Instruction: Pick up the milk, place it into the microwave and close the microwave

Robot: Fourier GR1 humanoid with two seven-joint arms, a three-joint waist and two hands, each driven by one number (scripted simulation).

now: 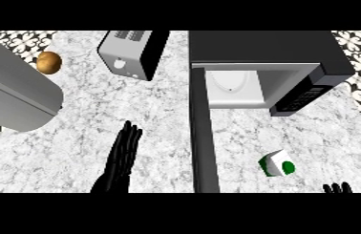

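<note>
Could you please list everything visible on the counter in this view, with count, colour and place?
microwave: one, black, upper right, interior white
microwave door: one, black, swung open toward the view's lower edge
milk carton: one, white and green, lower right, in front of the microwave
toaster: one, silver and black, top centre
round brown item: one, upper left
grey appliance: one, left edge
counter: white-grey marble
left hand: black, open, lower centre-left
right hand: black, only fingertips, bottom right
</note>
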